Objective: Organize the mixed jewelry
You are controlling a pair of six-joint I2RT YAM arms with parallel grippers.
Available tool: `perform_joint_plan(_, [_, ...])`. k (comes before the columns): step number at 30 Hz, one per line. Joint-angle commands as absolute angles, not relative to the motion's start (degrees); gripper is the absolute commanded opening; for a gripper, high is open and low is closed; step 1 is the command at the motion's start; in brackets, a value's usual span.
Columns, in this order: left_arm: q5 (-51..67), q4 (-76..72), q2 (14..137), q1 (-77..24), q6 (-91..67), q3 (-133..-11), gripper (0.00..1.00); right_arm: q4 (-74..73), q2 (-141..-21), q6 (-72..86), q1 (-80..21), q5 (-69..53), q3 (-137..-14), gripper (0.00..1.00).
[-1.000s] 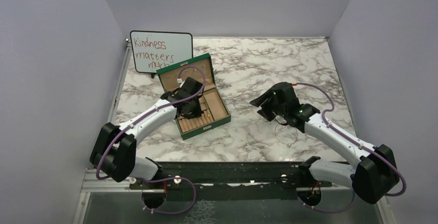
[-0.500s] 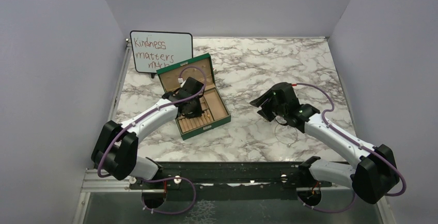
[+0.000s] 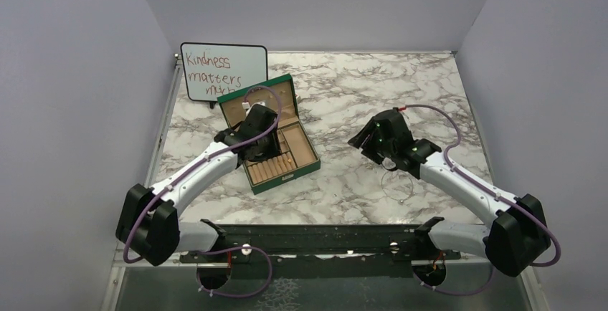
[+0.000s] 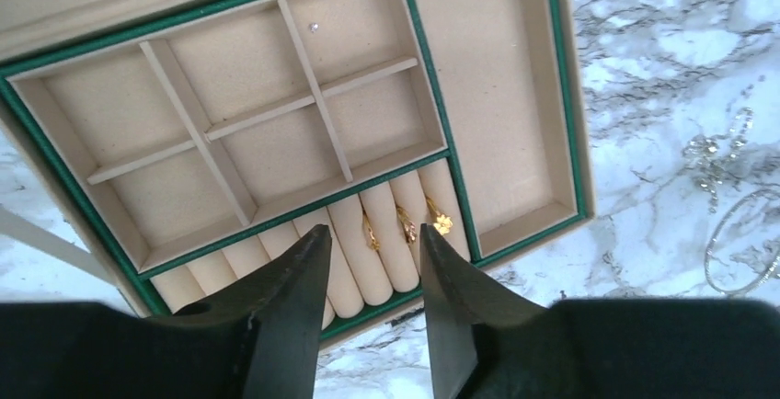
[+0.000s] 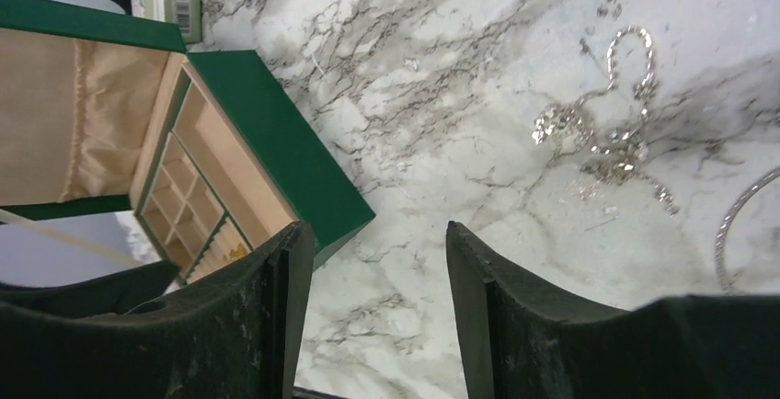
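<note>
Mixed jewelry point(image 5: 563, 125) lies in two places. A glittering silver tangle point(image 4: 713, 155) and a thin silver wire loop point(image 5: 722, 238) sit on the grey-veined white marble tabletop point(image 5: 441, 68) under the right arm. Three small gold pieces point(image 4: 442, 225) are tucked in the ring rolls of the open green jewelry box with tan felt compartments point(image 4: 497, 96), and one tiny stud point(image 4: 315, 27) rests in a square compartment. The white dry-erase board point(image 3: 224, 67) behind the box reads "Kindness matters"; the lid cuts off its third line. The left fingers point(image 4: 292, 307) hover spread over the ring rolls, gripping nothing; a second ago they were pressed together, and the left arm has since risen slightly. The right fingers point(image 5: 276, 316) stand wide apart above the tabletop, empty, as before.
</note>
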State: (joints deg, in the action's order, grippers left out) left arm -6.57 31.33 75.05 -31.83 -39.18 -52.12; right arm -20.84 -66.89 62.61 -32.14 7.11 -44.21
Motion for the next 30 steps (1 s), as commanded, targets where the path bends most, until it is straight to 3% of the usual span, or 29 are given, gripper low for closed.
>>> perform_joint_plan(1, [-7.62,27.56,69.26,-31.46,-35.27,-52.63,0.44,-25.53,-69.83,50.79,-31.10,13.47,-49.07,0.60])
perform_joint_plan(5, [-5.95,21.22,64.01,-31.46,-31.12,-50.12,0.52,-29.58,-73.51,45.63,-25.76,14.78,-51.42,0.60])
perform_joint_plan(12, [-2.15,9.82,58.16,-31.46,-24.79,-46.37,0.83,-30.97,-78.53,39.39,-14.76,13.97,-51.44,0.58])
perform_joint_plan(16, [1.10,6.92,59.04,-31.46,-24.30,-45.89,0.97,-31.57,-81.78,39.02,-12.99,15.75,-52.68,0.48])
perform_joint_plan(30, [2.33,3.89,59.86,-31.46,-25.05,-43.51,0.99,-29.74,-91.46,46.49,-12.74,20.10,-54.71,0.41])
